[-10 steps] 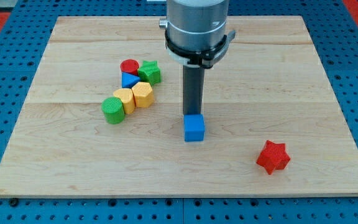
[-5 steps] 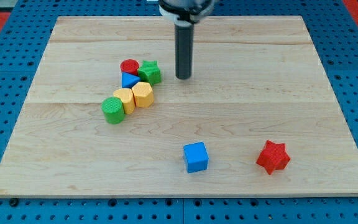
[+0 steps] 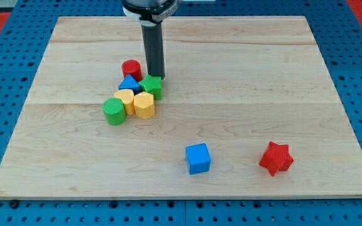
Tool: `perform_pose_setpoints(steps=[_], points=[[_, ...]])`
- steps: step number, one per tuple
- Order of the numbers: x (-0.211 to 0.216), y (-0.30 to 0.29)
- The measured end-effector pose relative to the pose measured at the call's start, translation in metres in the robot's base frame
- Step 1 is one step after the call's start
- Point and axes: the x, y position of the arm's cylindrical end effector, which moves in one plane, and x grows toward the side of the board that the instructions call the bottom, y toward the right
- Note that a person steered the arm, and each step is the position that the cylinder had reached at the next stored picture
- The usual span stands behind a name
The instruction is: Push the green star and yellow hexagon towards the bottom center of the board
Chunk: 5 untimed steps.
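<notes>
— Where is the rod now?

— My tip (image 3: 155,76) touches the upper edge of the green star (image 3: 151,86), left of the frame's centre. The yellow hexagon (image 3: 144,105) sits just under the star, touching it.

— And a claw?

— None is visible, so I cannot tell any state.

— How to push well?

— I think slowly, straight down and a little right, keeping both in line. The blue triangle (image 3: 129,83) and the yellow block (image 3: 125,100) beside may drag along.
</notes>
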Motion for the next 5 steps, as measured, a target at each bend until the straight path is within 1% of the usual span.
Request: perform_pose_setpoints(steps=[1, 2, 4, 5], points=[[0.019, 0.004], [0.026, 0.004], [0.083, 0.004], [0.094, 0.004]])
